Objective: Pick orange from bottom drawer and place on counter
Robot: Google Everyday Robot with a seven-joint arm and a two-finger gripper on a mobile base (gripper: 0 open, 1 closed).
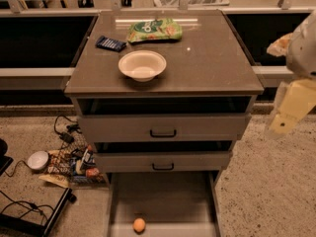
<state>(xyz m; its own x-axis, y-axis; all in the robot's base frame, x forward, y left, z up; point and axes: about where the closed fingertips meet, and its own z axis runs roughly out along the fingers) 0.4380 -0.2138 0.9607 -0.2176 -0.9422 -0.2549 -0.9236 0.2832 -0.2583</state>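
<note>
The orange (139,224) lies on the grey floor of the open bottom drawer (163,196), near its front edge and left of centre. The counter (207,63) tops the grey cabinet. My gripper (289,107) hangs at the right edge of the camera view, beside the counter's right side and well above and to the right of the orange. It holds nothing that I can see.
On the counter stand a white bowl (142,65), a green snack bag (154,30) and a dark blue packet (110,43). Two upper drawers with black handles (163,132) stand slightly ajar. Cables and clutter (69,157) lie on the floor at left.
</note>
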